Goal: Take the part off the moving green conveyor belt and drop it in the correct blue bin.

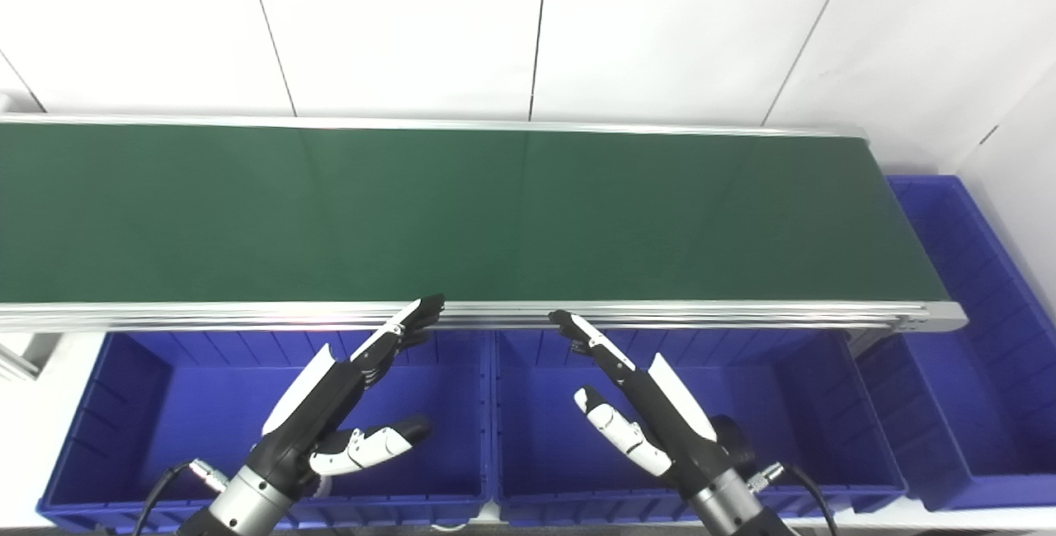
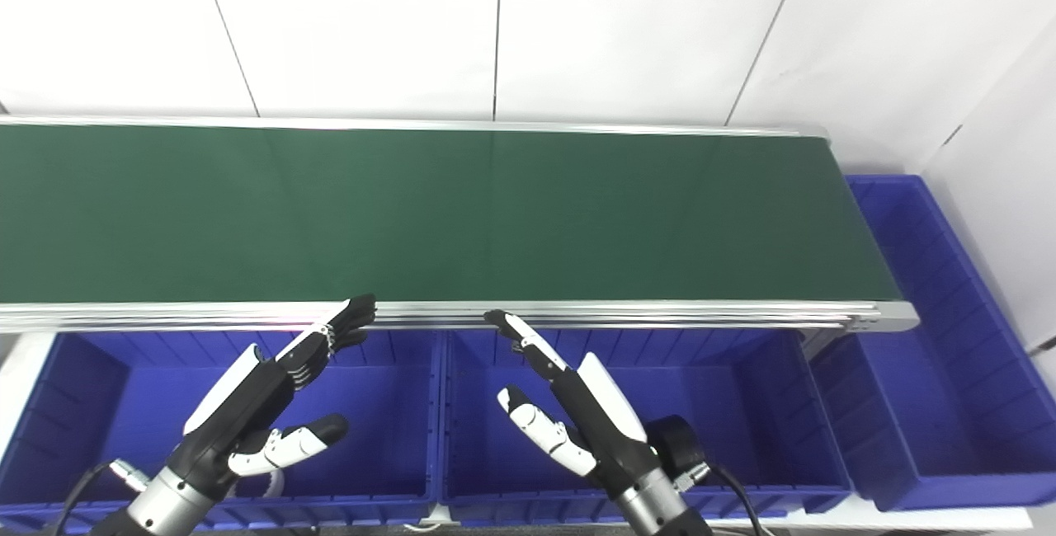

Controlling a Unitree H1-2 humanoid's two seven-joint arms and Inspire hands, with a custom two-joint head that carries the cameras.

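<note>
Over the near blue bins, the left hand and right hand hover spread, fingers apart and holding nothing, fingertips reaching up to the belt's front rail. Beyond them the green conveyor belt runs bare; no part shows on it. Below sit the left bin and middle bin, with another bin at the belt's right end.

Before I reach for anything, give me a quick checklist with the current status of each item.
1. Part on the belt: not ok, none in view.
2. Left hand free: ok, open, over the left bin.
3. Right hand free: ok, open, over the middle bin.
4. Black round thing in the middle bin: cannot tell what it is.
5. Belt moving: cannot tell.
6. End bin in place: ok.
</note>
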